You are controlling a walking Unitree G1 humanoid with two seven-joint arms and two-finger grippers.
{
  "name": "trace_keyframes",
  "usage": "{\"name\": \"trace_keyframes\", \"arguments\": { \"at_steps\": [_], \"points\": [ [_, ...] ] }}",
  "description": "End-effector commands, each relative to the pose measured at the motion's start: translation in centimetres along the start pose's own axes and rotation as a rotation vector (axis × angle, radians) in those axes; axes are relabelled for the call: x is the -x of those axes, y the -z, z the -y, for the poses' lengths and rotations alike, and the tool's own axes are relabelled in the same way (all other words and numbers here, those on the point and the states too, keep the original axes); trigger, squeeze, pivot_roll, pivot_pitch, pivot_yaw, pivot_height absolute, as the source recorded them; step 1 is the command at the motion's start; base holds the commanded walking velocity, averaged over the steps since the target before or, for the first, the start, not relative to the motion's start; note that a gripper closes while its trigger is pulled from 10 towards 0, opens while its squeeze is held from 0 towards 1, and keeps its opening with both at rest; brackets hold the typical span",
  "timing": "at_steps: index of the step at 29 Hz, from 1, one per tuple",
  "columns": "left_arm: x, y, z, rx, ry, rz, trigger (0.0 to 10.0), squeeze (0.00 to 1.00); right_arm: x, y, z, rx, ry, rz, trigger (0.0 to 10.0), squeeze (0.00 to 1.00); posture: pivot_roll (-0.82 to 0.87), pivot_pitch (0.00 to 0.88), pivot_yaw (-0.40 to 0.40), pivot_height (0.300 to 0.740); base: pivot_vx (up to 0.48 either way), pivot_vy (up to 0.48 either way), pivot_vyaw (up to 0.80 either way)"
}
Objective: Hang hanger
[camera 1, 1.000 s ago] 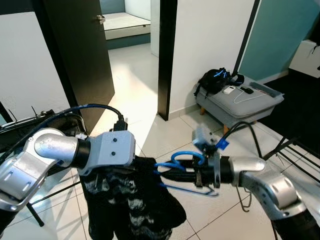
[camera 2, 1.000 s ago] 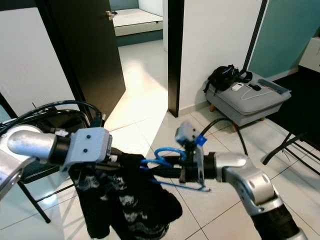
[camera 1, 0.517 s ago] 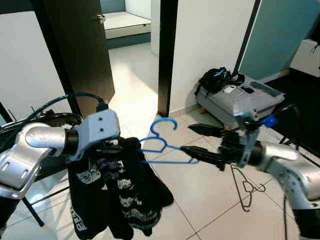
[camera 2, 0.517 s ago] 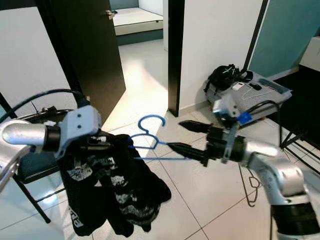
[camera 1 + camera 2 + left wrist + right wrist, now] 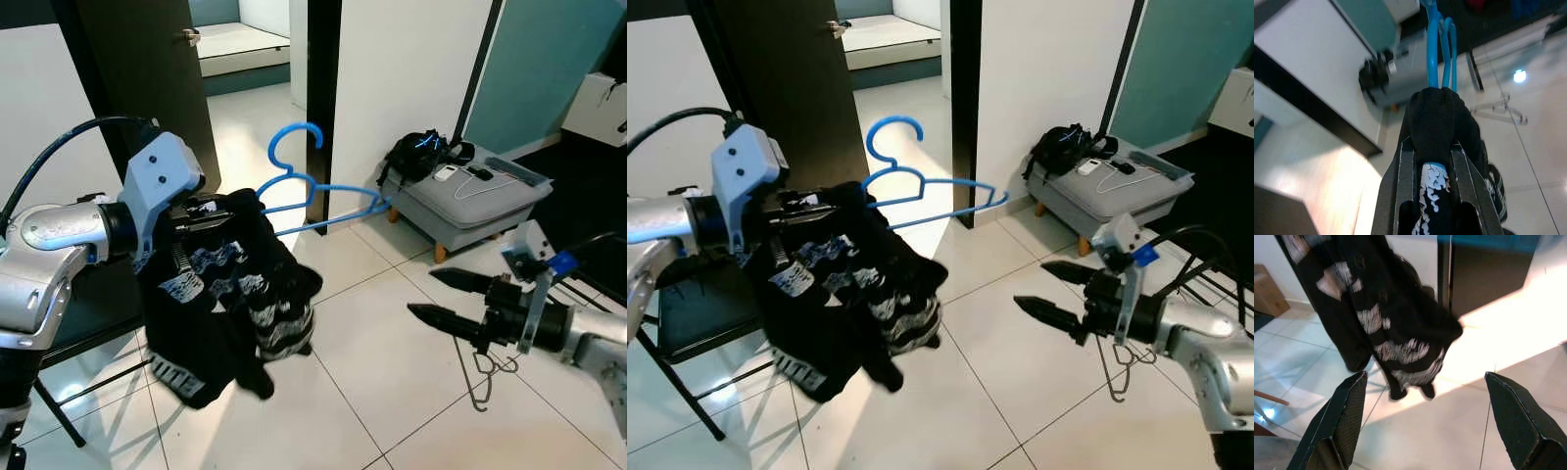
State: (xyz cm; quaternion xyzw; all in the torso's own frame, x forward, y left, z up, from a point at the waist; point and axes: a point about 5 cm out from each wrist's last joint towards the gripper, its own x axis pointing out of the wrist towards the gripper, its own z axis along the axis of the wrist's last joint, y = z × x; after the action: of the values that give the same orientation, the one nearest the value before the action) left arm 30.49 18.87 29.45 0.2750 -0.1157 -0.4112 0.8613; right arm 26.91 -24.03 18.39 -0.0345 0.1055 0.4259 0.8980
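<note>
A blue hanger [image 5: 312,189] carries a black garment with white print [image 5: 221,289] that droops from its left end. My left gripper [image 5: 199,210] is shut on the garment-covered part of the hanger and holds it at chest height, hook up and bare arm pointing right. Through the left wrist view, the black cloth fills the gap between the fingers [image 5: 1402,182] and the blue wire [image 5: 1434,46] runs out beyond. My right gripper [image 5: 421,292] stands open lower right, well apart from the hanger. Its wrist view looks between both fingers [image 5: 1346,417] at the hanging garment [image 5: 1386,318].
A grey bench [image 5: 468,201] holding a black bag and small items stands by the white wall. A bare wire hanger [image 5: 480,377] lies on the tiles under my right arm. A dark door [image 5: 147,78], a black door frame [image 5: 319,98] and a folding chair [image 5: 69,328] are on the left.
My right gripper let go of the hanger and drew back to the right, open. My left arm lifted the hanger and garment up and leftward.
</note>
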Motion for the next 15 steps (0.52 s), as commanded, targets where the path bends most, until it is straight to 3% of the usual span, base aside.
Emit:
{"name": "trace_keyframes", "arguments": {
  "at_steps": [1,2,8,12,15],
  "points": [
    [0.3,-2.9,-1.5,-0.040,-0.044,0.124,0.0,0.00,-0.9,1.4,-0.4,-0.039,-0.008,-0.021,10.0,0.00,0.00,0.000,0.038,0.740,0.000,0.000,0.00],
    [0.3,-4.0,-1.9,-0.047,-0.044,0.174,0.0,0.00,-1.3,1.9,-0.6,-0.070,-0.005,-0.004,10.0,0.00,0.00,0.000,0.041,0.740,0.000,0.000,0.00],
    [0.2,-5.2,-2.5,-0.071,-0.035,0.214,0.0,0.00,-1.6,2.2,-0.5,-0.100,0.009,0.025,10.0,0.00,0.01,0.000,0.043,0.740,0.000,0.000,0.00],
    [0.0,-7.6,-3.4,-0.062,-0.027,0.341,0.0,0.00,-1.6,2.3,-0.4,-0.143,0.033,0.097,10.0,0.00,0.00,0.000,0.053,0.740,0.000,0.000,0.00],
    [0.0,-8.2,-3.4,-0.061,-0.020,0.371,0.0,0.00,-1.5,2.2,-0.5,-0.149,0.032,0.118,10.0,0.00,0.00,0.000,0.055,0.740,0.000,0.000,0.00]
  ]
}}
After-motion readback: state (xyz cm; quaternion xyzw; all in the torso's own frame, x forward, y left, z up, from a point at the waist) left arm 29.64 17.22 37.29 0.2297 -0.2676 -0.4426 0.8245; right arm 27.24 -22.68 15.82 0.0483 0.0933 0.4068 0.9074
